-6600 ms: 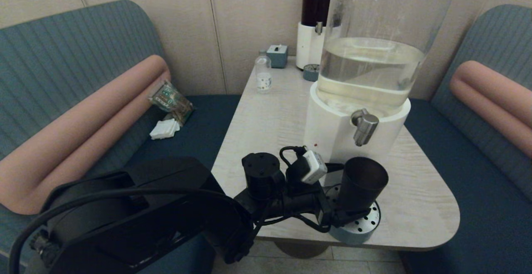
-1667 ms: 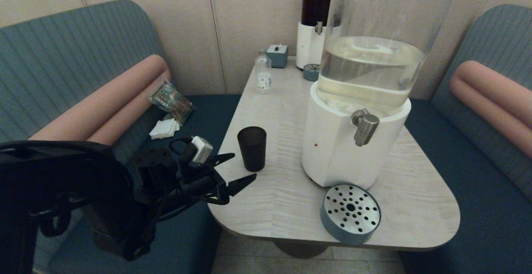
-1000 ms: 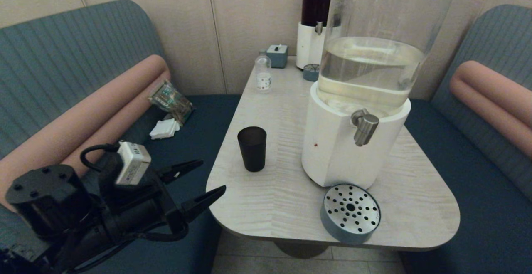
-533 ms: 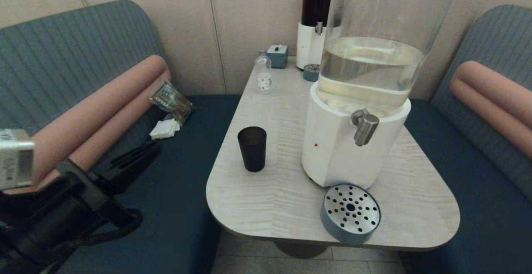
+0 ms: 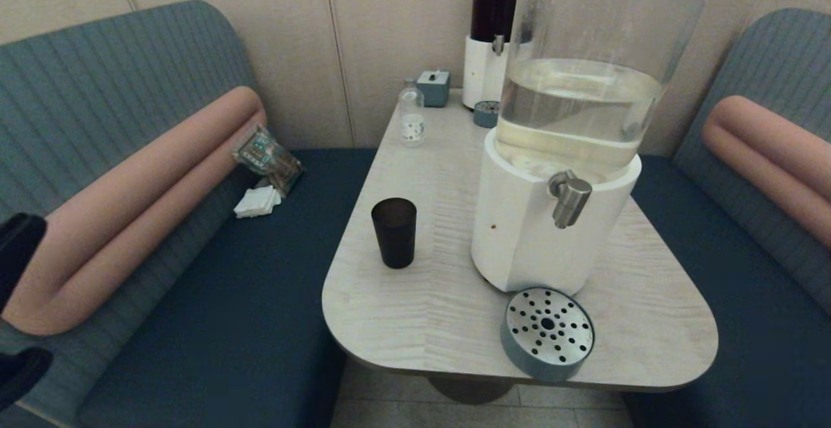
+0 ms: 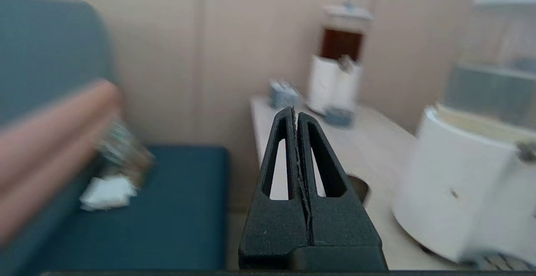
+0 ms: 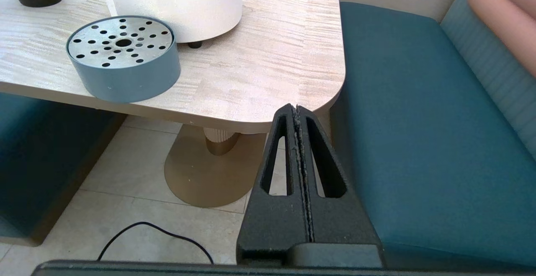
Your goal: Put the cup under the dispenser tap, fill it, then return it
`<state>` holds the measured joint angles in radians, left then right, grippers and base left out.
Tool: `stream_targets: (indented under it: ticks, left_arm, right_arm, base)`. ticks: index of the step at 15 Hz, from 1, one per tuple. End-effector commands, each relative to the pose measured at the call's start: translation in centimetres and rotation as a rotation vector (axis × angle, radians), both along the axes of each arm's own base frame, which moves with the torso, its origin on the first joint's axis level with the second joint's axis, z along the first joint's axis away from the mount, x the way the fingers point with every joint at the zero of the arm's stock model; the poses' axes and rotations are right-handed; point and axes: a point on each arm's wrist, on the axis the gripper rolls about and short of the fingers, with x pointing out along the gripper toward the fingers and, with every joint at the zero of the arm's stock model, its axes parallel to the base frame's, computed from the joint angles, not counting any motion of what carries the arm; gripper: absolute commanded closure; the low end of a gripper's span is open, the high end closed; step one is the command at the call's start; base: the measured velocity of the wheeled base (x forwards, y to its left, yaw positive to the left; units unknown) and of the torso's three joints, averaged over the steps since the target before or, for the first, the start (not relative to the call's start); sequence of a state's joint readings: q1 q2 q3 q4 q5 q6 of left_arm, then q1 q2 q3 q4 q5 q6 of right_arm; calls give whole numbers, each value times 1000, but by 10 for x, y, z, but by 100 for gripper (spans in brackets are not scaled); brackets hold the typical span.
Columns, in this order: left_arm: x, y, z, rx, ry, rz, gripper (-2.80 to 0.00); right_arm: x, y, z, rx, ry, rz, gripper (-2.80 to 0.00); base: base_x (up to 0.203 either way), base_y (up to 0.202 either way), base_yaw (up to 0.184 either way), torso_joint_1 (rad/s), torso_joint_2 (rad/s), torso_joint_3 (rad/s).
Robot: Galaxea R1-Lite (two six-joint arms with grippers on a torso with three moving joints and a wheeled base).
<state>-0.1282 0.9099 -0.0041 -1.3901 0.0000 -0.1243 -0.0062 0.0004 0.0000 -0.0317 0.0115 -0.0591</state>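
Observation:
The dark tapered cup (image 5: 393, 232) stands upright on the pale table (image 5: 428, 311), to the left of the white-based dispenser (image 5: 519, 233) and apart from it. The steel tap (image 5: 570, 197) juts out over the round perforated drip tray (image 5: 547, 332), which has nothing on it. My left gripper (image 6: 295, 110) is shut on nothing, off the table's left side; the cup's rim (image 6: 359, 188) peeks out behind its fingers. Only a dark part of the left arm (image 5: 14, 246) shows at the head view's left edge. My right gripper (image 7: 297, 107) is shut and hangs low by the table's near right corner.
A small clear bottle (image 5: 411, 116), a little blue box (image 5: 433, 87) and the dark-liquid dispenser (image 5: 491, 32) stand at the table's far end. Blue benches with pink bolsters (image 5: 130, 201) flank the table. A packet and white napkins (image 5: 258, 201) lie on the left seat.
The left arm has drawn back to the left, almost out of the head view, and its open fingers have shut. The cup stays where it stood on the table.

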Motion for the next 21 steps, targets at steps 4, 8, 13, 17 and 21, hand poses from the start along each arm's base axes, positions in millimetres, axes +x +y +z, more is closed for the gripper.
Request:
stream_targets:
  ticks: [4,8,13,17,21]
  left_arm:
    - [-75,10,-12,-13,-131,61,0]
    - [-97,10,-16,38,-146,187,0]
    - [-101,9,-36,102,-126,229,0]
    - [-113,6,-63,160,-103,133,0]
    - [-100,6,-88,213,168,108,0]
  right_arm:
    - [1,0,-3,-1,13,1,0]
    - [1,0,-3,-1,13,-1,0]
    - [1,0,-3,-1,13,-1,0]
    - [1,0,-3,-1,13,1,0]
    - [1,0,-3,-1,13,0,0]
  base:
    - [0,0,0,0,0,0]
    - [0,0,0,0,0,0]
    - [0,0,0,0,0,0]
    - [0,0,0,0,0,0]
    - [0,0,0,0,0,0]
